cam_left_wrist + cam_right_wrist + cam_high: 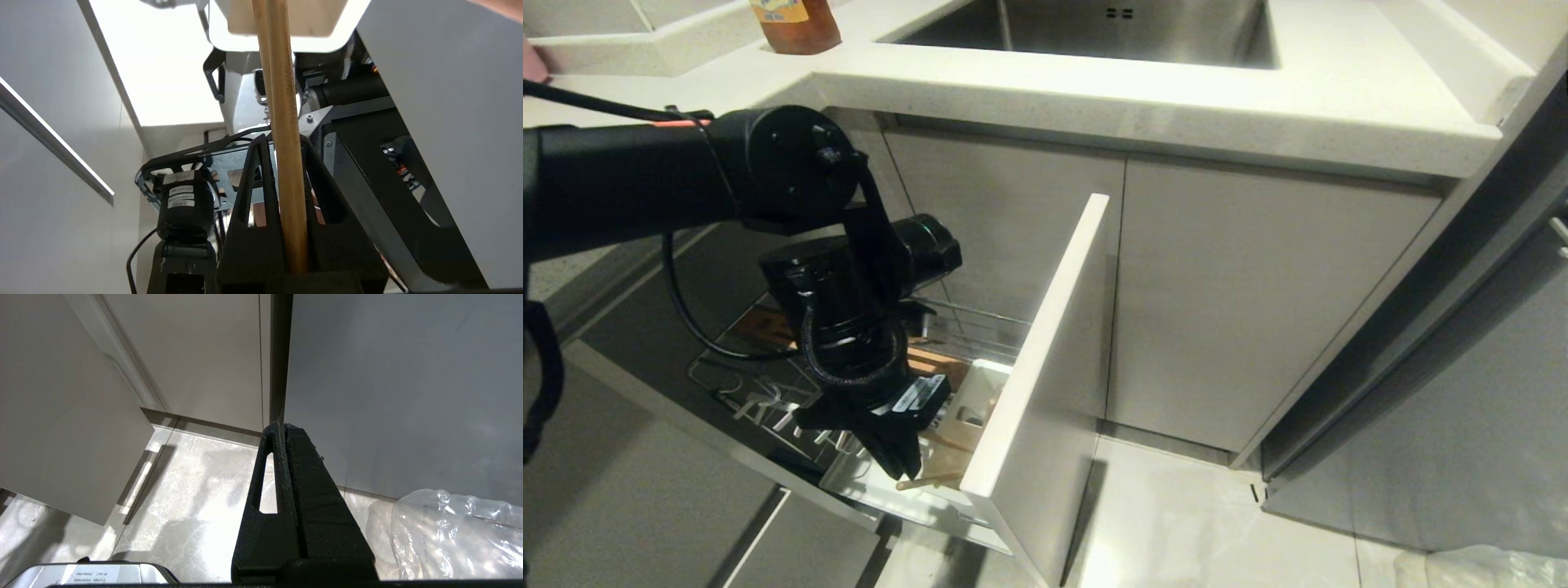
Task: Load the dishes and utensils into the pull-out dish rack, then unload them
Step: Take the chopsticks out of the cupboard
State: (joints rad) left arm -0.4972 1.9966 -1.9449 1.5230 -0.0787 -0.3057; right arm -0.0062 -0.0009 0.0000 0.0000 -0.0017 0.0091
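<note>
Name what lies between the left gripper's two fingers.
The chopsticks, clamped between the left gripper's fingers; their far ends reach the white utensil box. The left wrist view shows it best.

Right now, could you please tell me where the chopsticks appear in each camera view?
Head view: chopsticks low, left of centre, under the left gripper.
Left wrist view: chopsticks running centrally up from the left gripper.
Right wrist view: not in it.
Shared landmark: the white utensil box.
</note>
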